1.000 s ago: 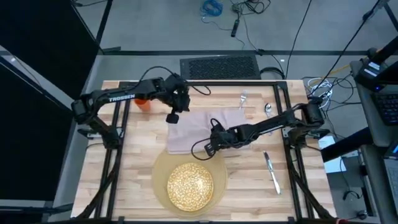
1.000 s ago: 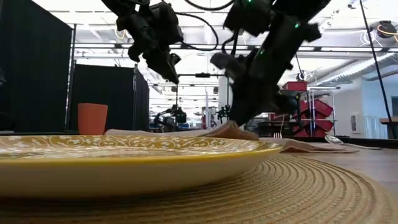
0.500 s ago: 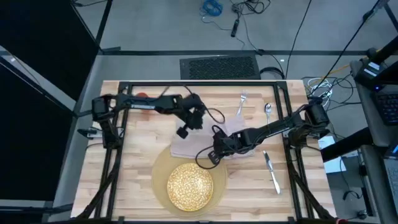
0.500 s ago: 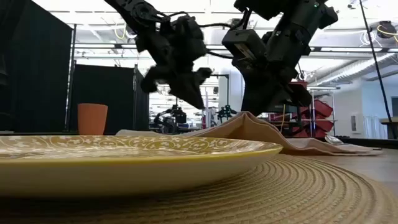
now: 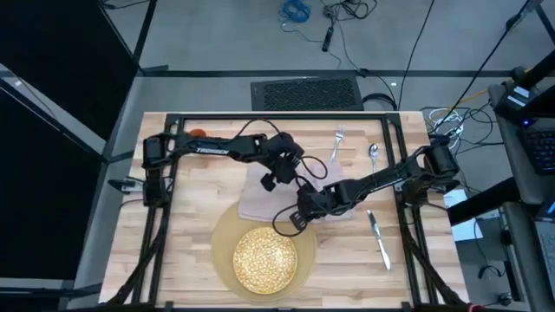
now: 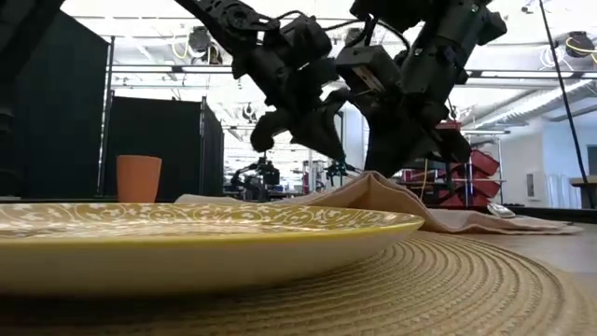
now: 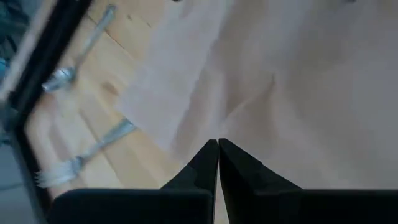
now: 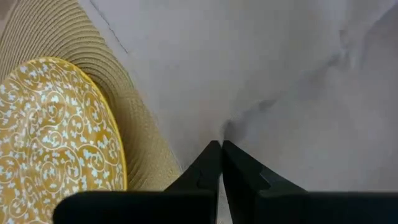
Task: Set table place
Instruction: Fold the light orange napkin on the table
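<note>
High view: the napkin (image 5: pixel 264 192) is seen lying on the table (image 5: pixel 173 251) just behind the round mat (image 5: pixel 224 234), with its near edge overlapping the mat's rim. The gold-patterned plate (image 5: pixel 263 257) sits in the middle of the mat. The right gripper (image 5: pixel 301 211) is positioned over the near right part of the napkin, close to the mat's edge; in the right wrist view its fingers (image 8: pixel 208 165) are pressed together with a pucker of the cloth (image 8: pixel 261 93) gathered at their tips, so a fold of napkin appears to be pinched. In the low view the cloth (image 6: pixel 373 196) is raised into a ridge below the two grippers. The left gripper (image 5: pixel 279 172) is held above the far part of the napkin; in the left wrist view its fingers (image 7: pixel 205 165) are closed against each other over the cloth, and nothing is seen between them. The fork (image 5: pixel 336 144) and the spoon (image 5: pixel 373 152) are laid on the far right of the table, behind the napkin. The knife (image 5: pixel 379 239) is placed to the right of the mat. The orange cup (image 6: pixel 138 179) stands at the far left, mostly hidden under the left arm in the high view.
</note>
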Motion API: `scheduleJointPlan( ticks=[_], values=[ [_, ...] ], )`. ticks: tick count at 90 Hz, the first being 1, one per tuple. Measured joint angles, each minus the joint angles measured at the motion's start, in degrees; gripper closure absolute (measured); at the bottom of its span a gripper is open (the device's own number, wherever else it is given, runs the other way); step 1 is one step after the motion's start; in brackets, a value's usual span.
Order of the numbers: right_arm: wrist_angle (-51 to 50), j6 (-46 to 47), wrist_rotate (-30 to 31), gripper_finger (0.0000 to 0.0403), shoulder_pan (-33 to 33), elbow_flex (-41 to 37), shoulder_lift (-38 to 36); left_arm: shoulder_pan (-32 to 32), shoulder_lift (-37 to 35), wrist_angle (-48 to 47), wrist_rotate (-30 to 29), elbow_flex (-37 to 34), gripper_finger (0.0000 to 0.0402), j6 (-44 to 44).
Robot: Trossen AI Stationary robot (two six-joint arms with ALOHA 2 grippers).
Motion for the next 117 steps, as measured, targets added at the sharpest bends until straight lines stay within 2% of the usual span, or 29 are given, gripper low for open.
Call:
scheduleJointPlan(
  ticks=[14,22,41,51,61,72,86,97,117],
  values=[
    [0.0,0.0,0.0,0.0403,0.0,0.0,0.0,0.0,3.2,0.2,1.8,0.1,0.0402,0.3],
    [0.0,0.0,-0.1,0.0403,0.0,0.0,0.0,0.0,5.9,0.8,0.8,0.0,0.0402,0.1],
    [0.0,0.6,-1.5,0.0403,0.0,0.0,0.0,-1.0,8.1,11.6,-13.7,0.0,0.0402,-10.1],
    [-0.2,0.9,-1.6,0.0403,0.0,0.0,0.0,-1.7,7.4,13.3,-17.7,-0.1,0.0400,-10.3],
    [-0.2,0.9,-2.2,0.0403,0.0,0.0,0.0,-1.9,5.9,14.5,-17.9,0.0,0.0386,-10.5],
    [-0.3,0.9,-2.9,0.0403,-0.2,0.0,0.0,-1.9,5.9,15.1,-16.6,0.0,0.0353,-9.9],
    [-0.2,0.9,-2.9,0.0403,-0.2,0.0,0.0,-2.5,6.0,22.7,-25.3,0.1,0.0317,-14.1],
    [-0.2,1.0,-2.9,0.0403,-0.2,0.0,0.0,-3.2,6.0,20.5,-25.8,0.0,0.0312,-17.9],
    [-0.1,1.0,-3.1,0.0403,-0.4,0.0,0.0,-5.1,5.8,20.4,-25.8,0.0,0.0312,-19.4]
  ],
)
